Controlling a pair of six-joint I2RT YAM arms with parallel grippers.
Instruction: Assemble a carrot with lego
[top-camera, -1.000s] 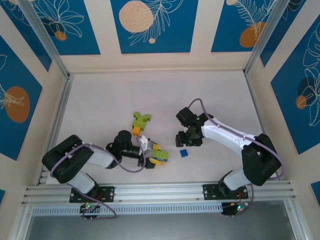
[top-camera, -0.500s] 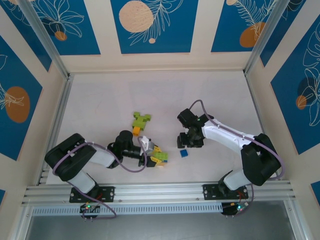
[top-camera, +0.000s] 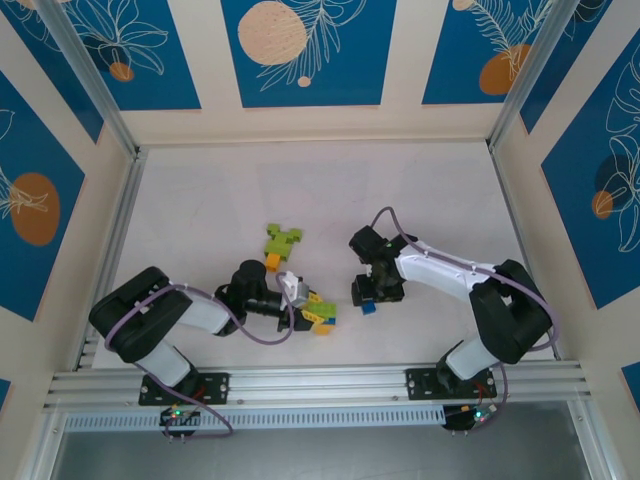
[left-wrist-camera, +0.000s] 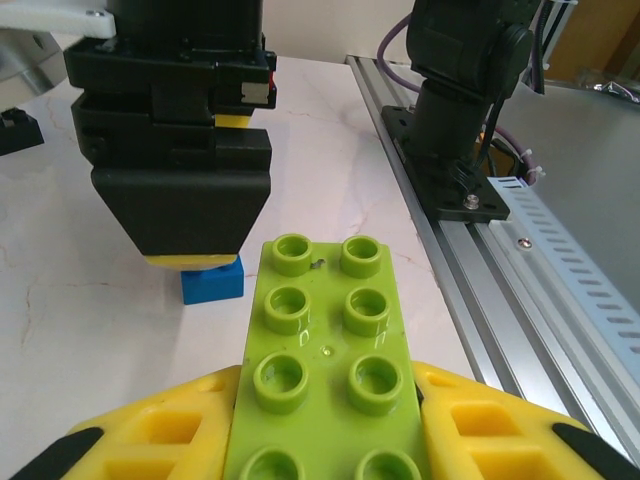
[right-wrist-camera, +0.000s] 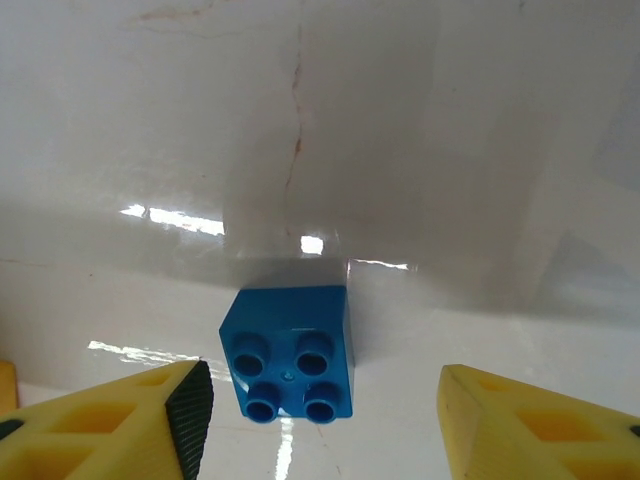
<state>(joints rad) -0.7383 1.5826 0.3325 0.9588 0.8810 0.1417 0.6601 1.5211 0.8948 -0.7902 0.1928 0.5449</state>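
Right hand (right-wrist-camera: 320, 395) over the blue brick (right-wrist-camera: 290, 350), left hand (left-wrist-camera: 325, 420) gripping a green one

The right hand hangs empty with its fingers wide apart. The blue brick lies studs up on the table (right-wrist-camera: 450, 150), straight below and between the two fingers, so this hand is the nearer one. The left hand is closed on a lime green brick (left-wrist-camera: 322, 300), whose long axis points forward, toward the blue brick.

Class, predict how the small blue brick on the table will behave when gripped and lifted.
The blue brick looks like hard moulded plastic, so probably stiff and light. Its glossy sides may slip under a loose grip. Squat, flat-based, it seems unlikely to roll.
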